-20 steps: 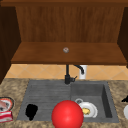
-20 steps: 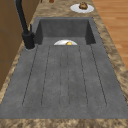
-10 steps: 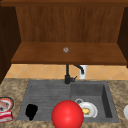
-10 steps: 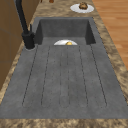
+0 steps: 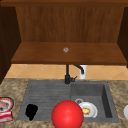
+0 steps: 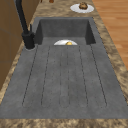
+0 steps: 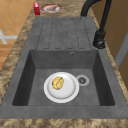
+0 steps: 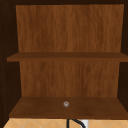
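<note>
Left hand (image 5: 31,111) shows as a black shape in the front view, low over the left end of the draining board (image 5: 47,92), near its front edge. It's just a dark blob from here, so can't tell whether it's open or closed, or whether it has hold of anything.

Nearest thing to it is a big red ball (image 5: 67,115), just to its right w/ a clear gap between the two. In the front view the ball sits over the sink's front edge, about where board meets basin, and covers the left rim of the white plate (image 5: 93,110). Can't tell if the ball rests on anything.

The plate lies flat on the floor of the sink (image 7: 25,75), w/ a yellow bit of food (image 7: 57,83) on it, a little left of centre in the right side view. The drain (image 7: 82,80) is just beside the plate's rim. The black faucet (image 7: 101,32) stands at the back, btwn board and basin; a white object (image 5: 83,72) stands behind it by the wall.

On the counter left of the sink: a plate of reddish food (image 7: 51,8) and a red pack (image 7: 36,8) next to it. On the counter to the right: another white plate (image 6: 75,8) w/ a brown lump (image 6: 83,5) on it.

Above, on the wooden cabinet's lower shelf (image 8: 37,110), is a small grey round thing (image 8: 66,104), about mid-shelf.
</note>
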Robot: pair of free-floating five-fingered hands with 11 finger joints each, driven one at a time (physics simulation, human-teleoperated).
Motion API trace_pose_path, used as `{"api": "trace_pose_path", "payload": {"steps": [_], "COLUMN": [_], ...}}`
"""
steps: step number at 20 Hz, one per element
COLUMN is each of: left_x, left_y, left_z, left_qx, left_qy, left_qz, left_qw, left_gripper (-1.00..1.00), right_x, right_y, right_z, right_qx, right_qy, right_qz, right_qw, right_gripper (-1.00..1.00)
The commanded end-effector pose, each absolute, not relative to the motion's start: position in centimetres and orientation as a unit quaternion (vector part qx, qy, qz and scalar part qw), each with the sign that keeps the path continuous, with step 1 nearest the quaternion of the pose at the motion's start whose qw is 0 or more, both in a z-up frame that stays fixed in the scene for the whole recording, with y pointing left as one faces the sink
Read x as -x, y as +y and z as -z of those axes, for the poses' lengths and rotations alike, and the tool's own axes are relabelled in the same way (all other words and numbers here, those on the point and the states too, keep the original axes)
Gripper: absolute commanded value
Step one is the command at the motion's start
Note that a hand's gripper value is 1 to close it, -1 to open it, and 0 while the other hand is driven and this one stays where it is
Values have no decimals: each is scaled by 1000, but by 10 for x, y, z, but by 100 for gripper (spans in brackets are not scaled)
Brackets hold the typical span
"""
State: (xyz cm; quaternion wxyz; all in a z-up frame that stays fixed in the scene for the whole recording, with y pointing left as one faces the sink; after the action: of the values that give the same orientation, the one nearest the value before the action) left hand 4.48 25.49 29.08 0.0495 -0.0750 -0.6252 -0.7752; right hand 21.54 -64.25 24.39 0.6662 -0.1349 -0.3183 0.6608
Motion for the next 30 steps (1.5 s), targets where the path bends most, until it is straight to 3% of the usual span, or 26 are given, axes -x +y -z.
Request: {"api": "trace_pose_path", "payload": {"steps": [1,13,22,30], "left_x": [-45,-45,-45,-45], "left_y": [255,255,255,255], "left_z": [-291,-291,-291,-291], "left_qx": [75,75,75,75], "left_qy": [-625,-625,-625,-625], "left_qz": [775,775,775,775], "left_qw": [50,50,50,50], "left_gripper": [0,0,0,0], "right_x": [-231,-285,-294,-320], "right_y": [-649,-677,-713,-693], "right_z": [-222,-146,-104,-93], "right_qx": [146,155,210,220], "right_qy": [-331,-351,-397,-335], "right_qz": [-661,-667,-651,-677], "right_qw": [657,638,613,617], "right_gripper": [-100,-100,-100,-100]}}
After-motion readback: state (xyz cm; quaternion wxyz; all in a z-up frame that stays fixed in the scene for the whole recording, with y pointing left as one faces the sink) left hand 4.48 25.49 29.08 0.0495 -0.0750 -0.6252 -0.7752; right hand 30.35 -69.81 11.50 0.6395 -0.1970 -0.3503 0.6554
